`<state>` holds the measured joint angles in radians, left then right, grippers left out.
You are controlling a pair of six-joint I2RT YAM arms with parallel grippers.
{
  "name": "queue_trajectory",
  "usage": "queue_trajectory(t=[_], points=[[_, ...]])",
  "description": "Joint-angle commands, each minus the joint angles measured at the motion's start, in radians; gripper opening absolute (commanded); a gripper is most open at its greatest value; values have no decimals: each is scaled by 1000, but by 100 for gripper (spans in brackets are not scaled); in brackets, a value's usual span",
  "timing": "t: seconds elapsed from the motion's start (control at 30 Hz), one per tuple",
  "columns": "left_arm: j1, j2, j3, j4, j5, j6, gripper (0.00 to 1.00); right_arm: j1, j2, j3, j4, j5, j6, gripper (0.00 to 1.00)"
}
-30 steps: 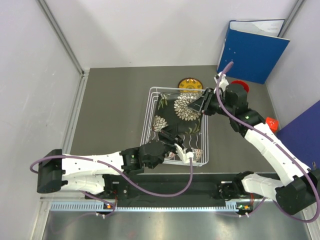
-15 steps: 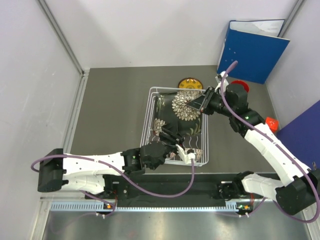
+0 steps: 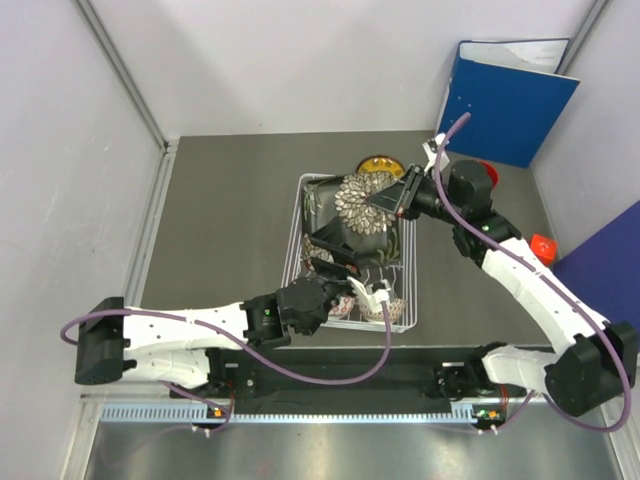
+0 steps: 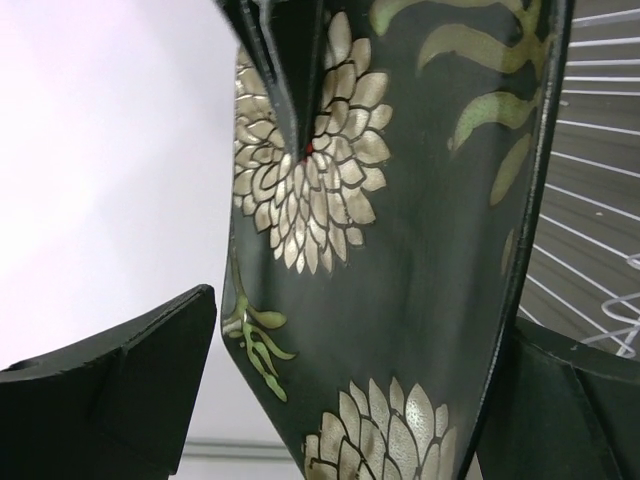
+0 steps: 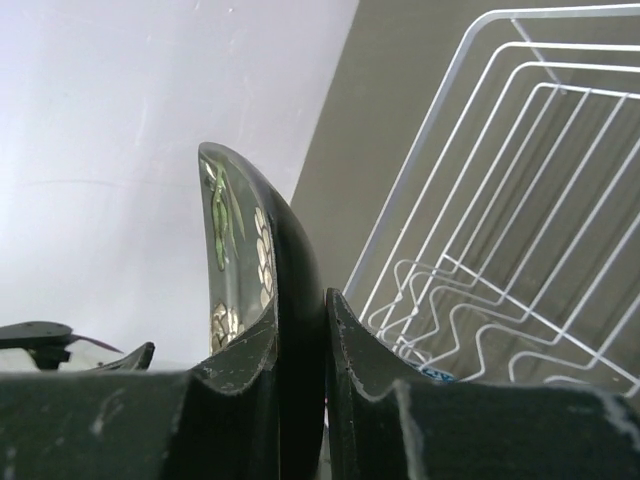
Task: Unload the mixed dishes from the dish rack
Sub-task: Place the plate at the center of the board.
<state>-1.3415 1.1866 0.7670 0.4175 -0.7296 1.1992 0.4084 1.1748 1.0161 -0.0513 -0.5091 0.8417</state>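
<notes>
The right fingers [image 5: 365, 370] are closed tight on the rim of the black square floral plate [image 5: 235, 250], one on each face. That edge pinch suits a thin dish that stands on its side and offers no other purchase. The left fingers [image 4: 130, 370] are spread wide to either side of the plate's lower part and hold nothing. They have just opened and let go of the plate, leaving it to the other arm, though the wrist view does not settle whether either one touches it. In the top view the plate hangs tilted over the far half of the dish rack [image 3: 292, 240], flower face up and mostly above the wires. I judge it is being taken out rather than set down. At the near end of the rack, under the left wrist, sit what seem to be the two small patterned bowls [image 3: 392, 303], partly hidden. On the grey surface just beyond the rack lies the small round yellow plate [image 3: 378, 162], and the red mug [image 3: 484, 172] stands behind the right arm, so both are already out. Bare surface to the left of the rack offers room for the plate.
</notes>
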Motion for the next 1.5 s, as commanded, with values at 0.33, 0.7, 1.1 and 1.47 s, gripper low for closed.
queue_trajectory(t=[0.33,0.7,1.1,1.47], points=[[159,-94,176,71,-281,-361,99,-155,374,503,447,-147,347,0],[352,-170,192,-256,-261,-917,99,-129,988,1186,67,-138,202,0],[380,-163,95,-226,-280,-1041,99,-112,1312,1418,218,-105,283,0],[393,-125,86,-281,-243,-1118,99,-99,1413,1437,151,-49,238,0]])
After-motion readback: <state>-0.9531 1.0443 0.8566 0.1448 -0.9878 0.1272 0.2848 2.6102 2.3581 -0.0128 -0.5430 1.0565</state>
